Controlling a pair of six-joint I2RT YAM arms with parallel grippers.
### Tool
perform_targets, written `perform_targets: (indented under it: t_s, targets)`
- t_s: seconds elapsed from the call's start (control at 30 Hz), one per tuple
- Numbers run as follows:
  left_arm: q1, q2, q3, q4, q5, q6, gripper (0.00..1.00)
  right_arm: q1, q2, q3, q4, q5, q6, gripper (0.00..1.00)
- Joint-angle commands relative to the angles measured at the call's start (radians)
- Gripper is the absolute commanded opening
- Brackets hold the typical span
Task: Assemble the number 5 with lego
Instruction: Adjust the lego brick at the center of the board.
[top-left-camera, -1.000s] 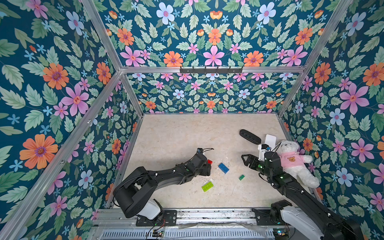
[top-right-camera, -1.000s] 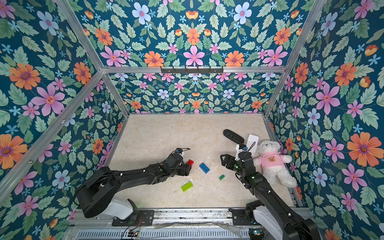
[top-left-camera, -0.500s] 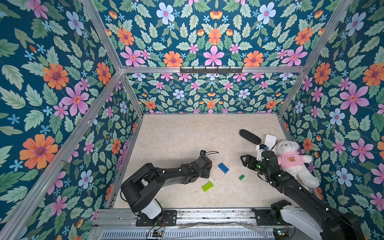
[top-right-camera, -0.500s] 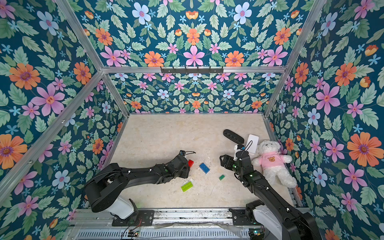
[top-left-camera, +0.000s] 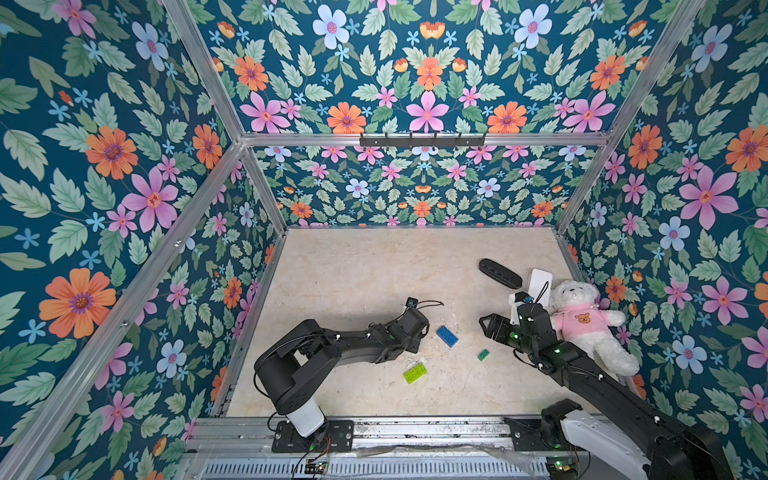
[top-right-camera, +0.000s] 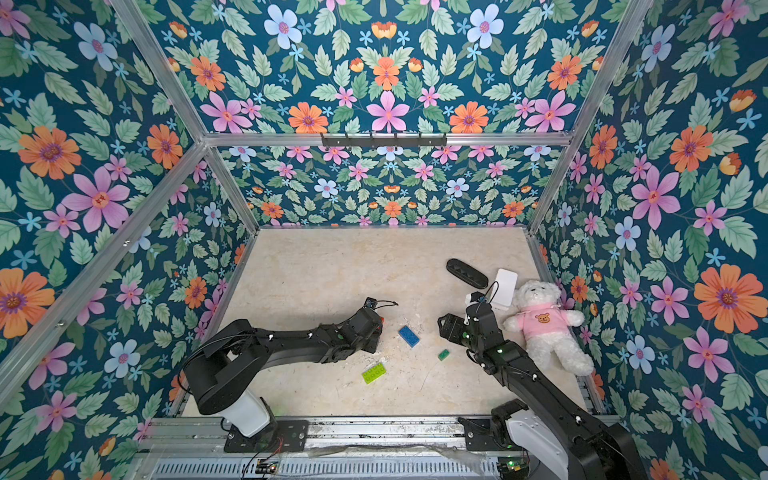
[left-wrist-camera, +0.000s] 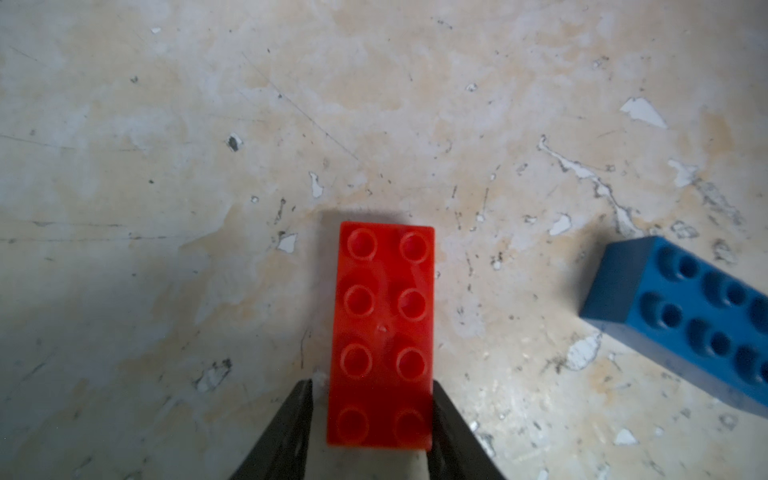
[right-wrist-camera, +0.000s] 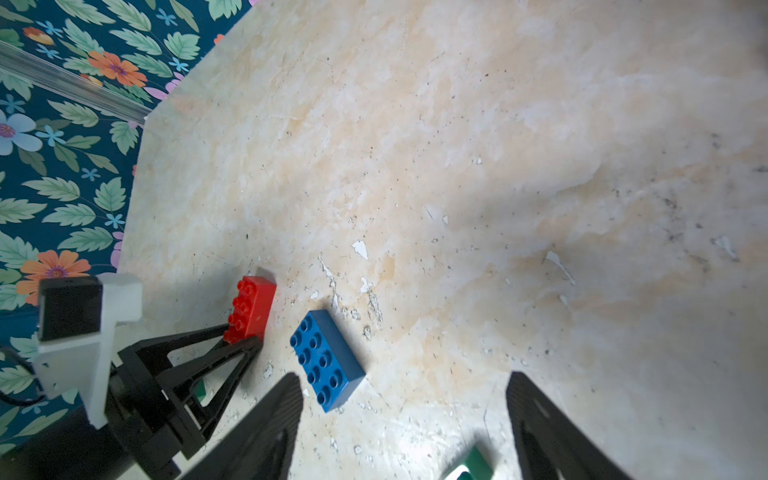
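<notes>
1. The table (top-left-camera: 353, 270) is a worn cream sheet with a marble look, scratched and chipped. Teal floral walls (top-left-camera: 124, 174) on aluminium framing box it in on three sides, and a black hook rail (top-left-camera: 422, 140) crosses the back wall.
2. A black oblong case (top-left-camera: 500, 273) lies toward the far right; what it holds is hidden. Just beside it are a white flat block (top-left-camera: 539, 282) and a white teddy bear (top-left-camera: 582, 320) in a pink top.
3. The lego lies loose and unjoined in the near middle. The red brick (left-wrist-camera: 382, 332) sits near the blue brick (top-left-camera: 447, 336), the lime-green brick (top-left-camera: 414, 372) is nearer the front, and a small dark green brick (top-left-camera: 483, 354) lies to the right.
4. The left claw (left-wrist-camera: 371, 384) has a finger along each long side of the red brick's end, studs up. Whether it clamps the brick cannot be told.
5. The right claw (right-wrist-camera: 403, 376) stands spread wide, holding nothing, near the dark green brick.
</notes>
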Motion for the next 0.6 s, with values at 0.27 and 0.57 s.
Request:
perform_targets:
  t_s: [0.27, 0.57]
  targets:
    - [0.01, 0.09, 0.091, 0.01, 0.034, 0.138, 0.4, 0.014, 0.003, 0.008, -0.115, 0.041, 0.029, 0.79]
    - [0.02, 0.128, 0.142, 0.036, 0.013, 0.219, 0.43, 0.022, 0.043, 0.035, -0.247, 0.078, 0.072, 0.7]
